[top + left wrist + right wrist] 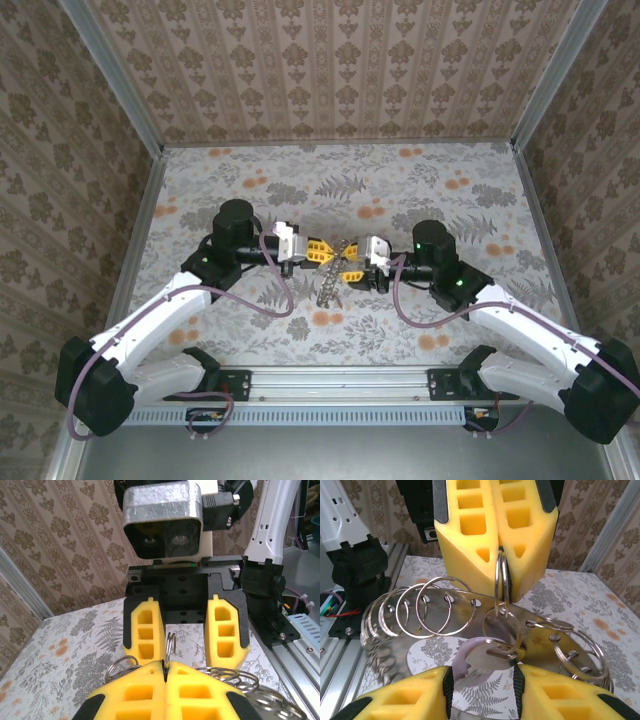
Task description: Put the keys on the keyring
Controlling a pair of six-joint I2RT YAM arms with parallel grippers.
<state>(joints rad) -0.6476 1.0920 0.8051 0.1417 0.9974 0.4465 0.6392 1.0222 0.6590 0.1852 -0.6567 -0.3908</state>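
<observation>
So, setting: a floral-printed desk (400,190) stood inside walls of brown damask wallpaper (330,70), with both arms meeting nose to nose above its middle.
Left pincer (501,587): clenched, its yellow fingers pressed flat together on a thin silver wire keyring (502,575).
Keyring position: it was upright and edge-on, with its upper part caught in the seam between the left fingers. Its lower arc hung free below their tips, above the desk.
Right pincer (481,690): released, its yellow fingers (410,700) stood apart and faced the left pincer. The keyring was in line with the gap, and neither finger touched it.
Hanging load: a smaller silver ring (486,625) was linked through the keyring and joined to a long curved flat silver metal band punched with holes (462,615).
Band: it was slung below both pincers and drooped toward the near edge in the top view. Whether its end touched the desk could not be told.
Band's rings: a bunch of wire loops (400,611) was threaded through holes toward one end, with a few more toward the other.
Keys: a pale lilac flat piece (470,662) lay just before the right pincer's gap, under the small ring. Whether it was a key or a reflection could not be told.
</observation>
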